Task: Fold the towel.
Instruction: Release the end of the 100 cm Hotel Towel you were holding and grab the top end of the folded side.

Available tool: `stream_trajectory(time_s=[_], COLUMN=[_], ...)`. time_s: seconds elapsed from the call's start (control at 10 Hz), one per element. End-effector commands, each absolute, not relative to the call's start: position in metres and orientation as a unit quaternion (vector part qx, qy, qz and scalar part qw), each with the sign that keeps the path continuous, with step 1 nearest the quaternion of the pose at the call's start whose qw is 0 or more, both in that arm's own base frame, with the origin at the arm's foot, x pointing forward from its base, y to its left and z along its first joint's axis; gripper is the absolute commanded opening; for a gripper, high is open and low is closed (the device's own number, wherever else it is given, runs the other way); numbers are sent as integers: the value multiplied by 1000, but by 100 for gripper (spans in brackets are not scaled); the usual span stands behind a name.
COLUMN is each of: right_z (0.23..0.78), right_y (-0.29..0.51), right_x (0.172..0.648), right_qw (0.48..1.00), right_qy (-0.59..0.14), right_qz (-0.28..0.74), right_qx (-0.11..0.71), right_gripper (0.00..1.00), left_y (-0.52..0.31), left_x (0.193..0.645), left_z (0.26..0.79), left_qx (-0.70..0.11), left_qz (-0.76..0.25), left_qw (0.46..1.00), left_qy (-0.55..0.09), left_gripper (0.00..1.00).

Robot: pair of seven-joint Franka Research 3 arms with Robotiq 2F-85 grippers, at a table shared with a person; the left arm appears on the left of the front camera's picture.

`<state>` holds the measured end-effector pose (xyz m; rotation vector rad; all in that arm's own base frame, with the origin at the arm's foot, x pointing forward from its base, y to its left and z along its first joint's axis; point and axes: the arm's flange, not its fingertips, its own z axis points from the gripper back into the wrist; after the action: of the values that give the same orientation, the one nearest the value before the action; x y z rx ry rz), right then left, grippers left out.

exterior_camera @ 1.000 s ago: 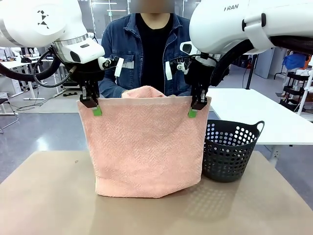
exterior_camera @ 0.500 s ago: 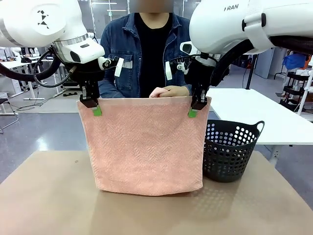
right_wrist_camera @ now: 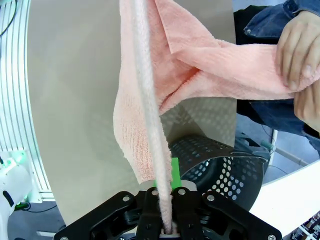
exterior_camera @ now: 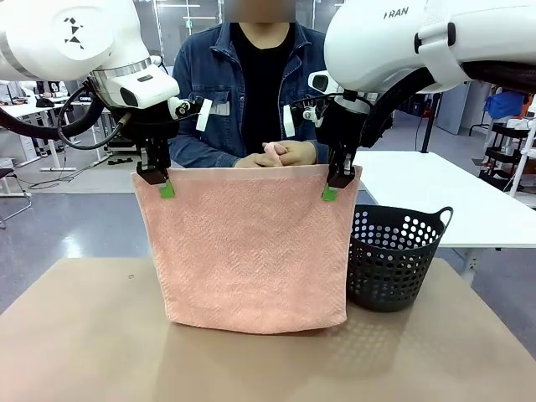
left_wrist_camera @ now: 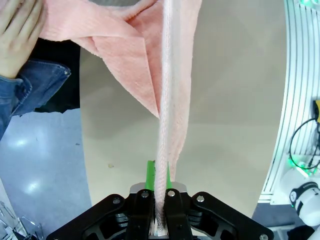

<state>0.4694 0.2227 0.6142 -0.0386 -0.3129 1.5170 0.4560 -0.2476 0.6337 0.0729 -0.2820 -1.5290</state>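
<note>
Left fingers [exterior_camera: 167, 190] and right fingers [exterior_camera: 328, 194] clamp tight on top corners of the salmon-pink zigzag-woven towel [exterior_camera: 251, 251], hanging with its far end bunched in the person's hands

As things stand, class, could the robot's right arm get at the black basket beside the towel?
Probably not yet. The right gripper is shut on a top corner of the towel, so its jaws are taken. The basket stands just below and beside it, with nothing between, so reach itself looks fine.

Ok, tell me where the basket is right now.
In the front view, the black perforated basket stands on the table at the robot's right, close beside the hanging towel and below the right hand.
</note>
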Motion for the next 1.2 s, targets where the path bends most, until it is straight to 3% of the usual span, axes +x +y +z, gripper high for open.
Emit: stream_trajectory(time_s=[0.0, 1.1], right_z=[616, 616], right_y=[223, 223], right_x=[469, 469], right_qw=[714, 714], right_qy=[-144, -144], right_qz=[685, 685], right_qx=[-22, -22], right_gripper=[0, 0], left_y=[-246, -246], left_x=[457, 457], left_z=[634, 634], left_qx=[35, 35], left_qz=[-691, -691], left_qw=[711, 711], left_qy=[-126, -126], left_gripper=[0, 0])
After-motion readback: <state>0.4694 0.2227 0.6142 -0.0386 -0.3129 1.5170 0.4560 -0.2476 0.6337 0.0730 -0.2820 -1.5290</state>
